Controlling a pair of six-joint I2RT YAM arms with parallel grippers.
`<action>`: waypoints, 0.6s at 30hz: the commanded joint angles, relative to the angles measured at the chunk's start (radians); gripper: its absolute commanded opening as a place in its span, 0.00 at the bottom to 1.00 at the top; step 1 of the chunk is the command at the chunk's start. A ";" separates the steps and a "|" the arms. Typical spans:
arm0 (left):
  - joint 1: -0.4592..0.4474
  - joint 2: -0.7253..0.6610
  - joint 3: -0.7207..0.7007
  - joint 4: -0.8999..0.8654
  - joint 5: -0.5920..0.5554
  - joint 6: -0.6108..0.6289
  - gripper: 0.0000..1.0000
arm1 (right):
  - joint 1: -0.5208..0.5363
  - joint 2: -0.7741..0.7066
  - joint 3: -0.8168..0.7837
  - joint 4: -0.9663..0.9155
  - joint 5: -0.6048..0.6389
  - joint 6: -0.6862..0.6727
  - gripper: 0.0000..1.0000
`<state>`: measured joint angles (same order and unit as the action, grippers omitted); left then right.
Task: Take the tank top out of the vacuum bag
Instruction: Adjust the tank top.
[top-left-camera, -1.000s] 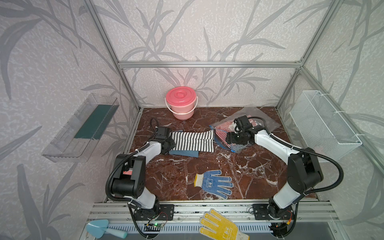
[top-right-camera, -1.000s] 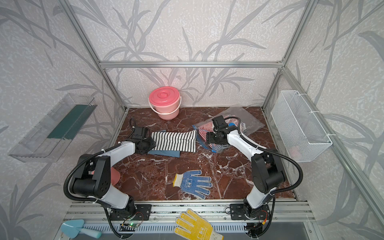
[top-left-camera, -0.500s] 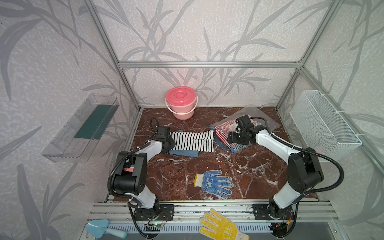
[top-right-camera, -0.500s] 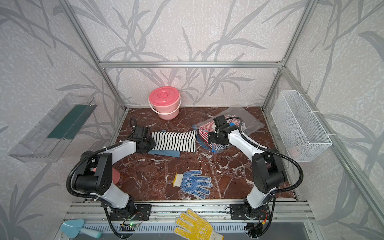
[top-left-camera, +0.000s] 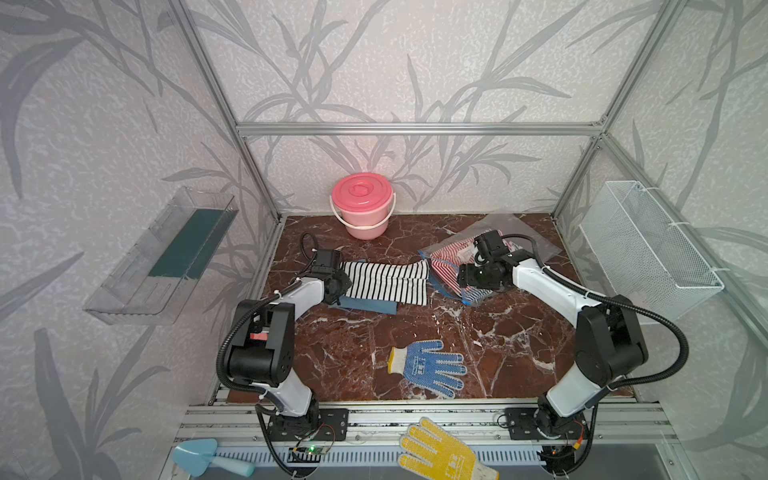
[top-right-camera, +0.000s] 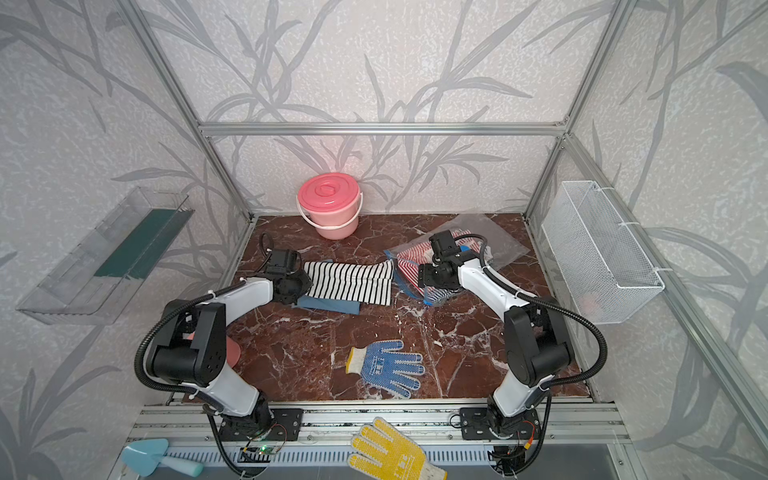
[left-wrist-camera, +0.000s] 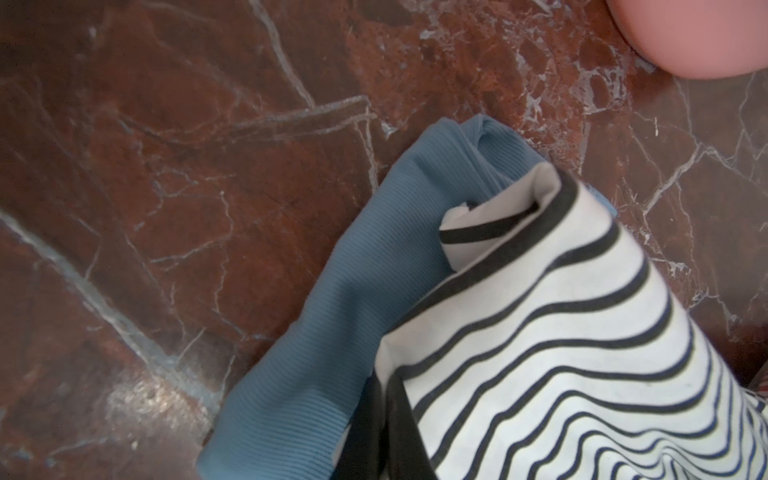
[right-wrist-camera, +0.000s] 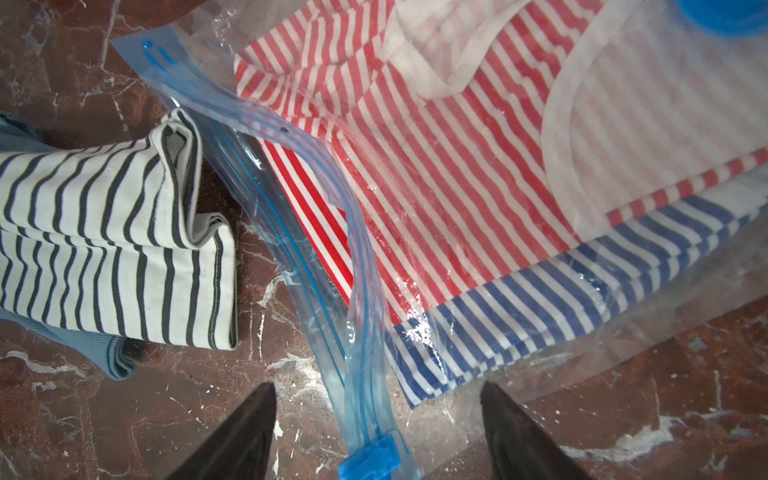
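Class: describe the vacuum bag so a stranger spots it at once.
Find the white wire basket; the vacuum bag lies on the marble table beside it. Unlike the black-striped top nearby, it is clear plastic with a blue zip strip.

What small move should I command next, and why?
Probably draw the left tool slightly away from the vacuum bag, dragging the black-striped top. That tool looks shut on the top's far end, while its other end lies just outside the bag's blue zip strip. The right tool hovers open there, holding nothing.
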<state>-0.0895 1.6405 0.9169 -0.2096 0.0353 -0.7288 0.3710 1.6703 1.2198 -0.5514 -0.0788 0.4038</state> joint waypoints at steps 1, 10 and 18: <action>0.006 0.010 0.034 -0.016 -0.026 0.017 0.00 | -0.007 -0.038 -0.011 -0.019 0.011 0.007 0.77; 0.005 -0.112 0.089 -0.167 -0.005 0.030 0.00 | -0.007 -0.043 -0.013 -0.020 0.030 0.008 0.78; 0.005 -0.173 0.093 -0.310 -0.002 0.035 0.00 | -0.007 -0.033 0.011 -0.014 0.039 0.020 0.79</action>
<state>-0.0895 1.4815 1.0054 -0.4210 0.0368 -0.7071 0.3672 1.6653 1.2156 -0.5522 -0.0521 0.4145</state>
